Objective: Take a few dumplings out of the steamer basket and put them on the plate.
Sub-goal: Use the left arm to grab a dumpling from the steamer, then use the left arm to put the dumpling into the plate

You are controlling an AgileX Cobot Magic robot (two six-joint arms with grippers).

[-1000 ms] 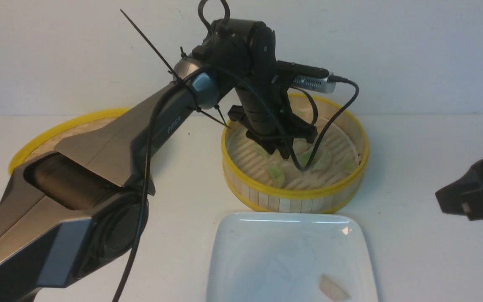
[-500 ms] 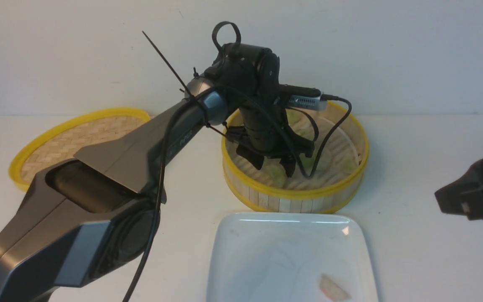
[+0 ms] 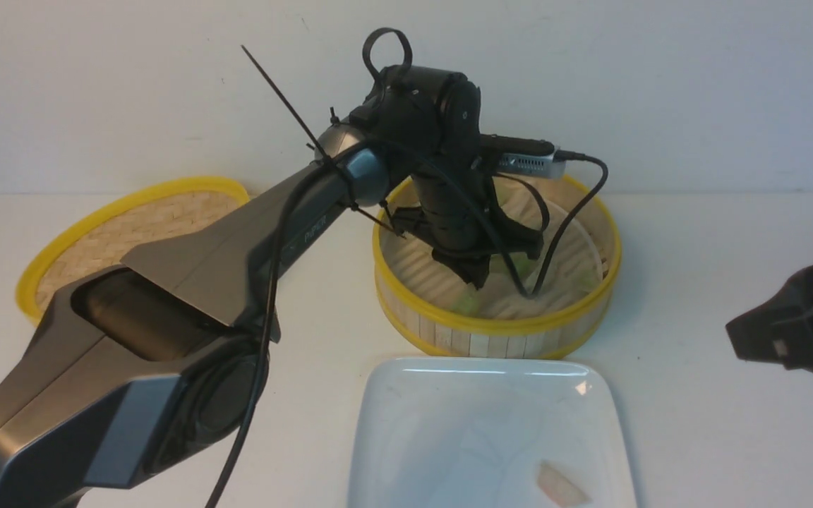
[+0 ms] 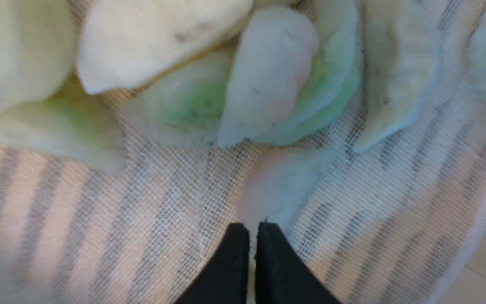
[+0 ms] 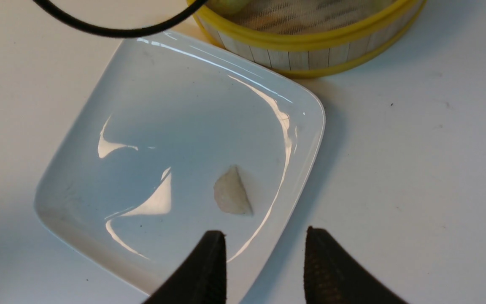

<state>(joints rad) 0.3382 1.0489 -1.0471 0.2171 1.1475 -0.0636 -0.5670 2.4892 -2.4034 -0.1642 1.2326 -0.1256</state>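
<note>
Your left claw (image 4: 249, 230), nearly shut, seems to nip 1 pale dumpling (image 4: 283, 185) just ahead (soft, slippery): grip gently, deeper.

Glossy ceramic plate (image 3: 413, 423), matt bamboo steamer basket (image 3: 491, 344)

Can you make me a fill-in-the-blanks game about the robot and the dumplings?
1. The plate holds only ___ dumpling.
2. The left gripper is shut on a pale dumpling inside the steamer basket, whose rims are coloured ___.
3. The right gripper is not shut; it is ___.

Missing words: one; yellow; open.
</note>
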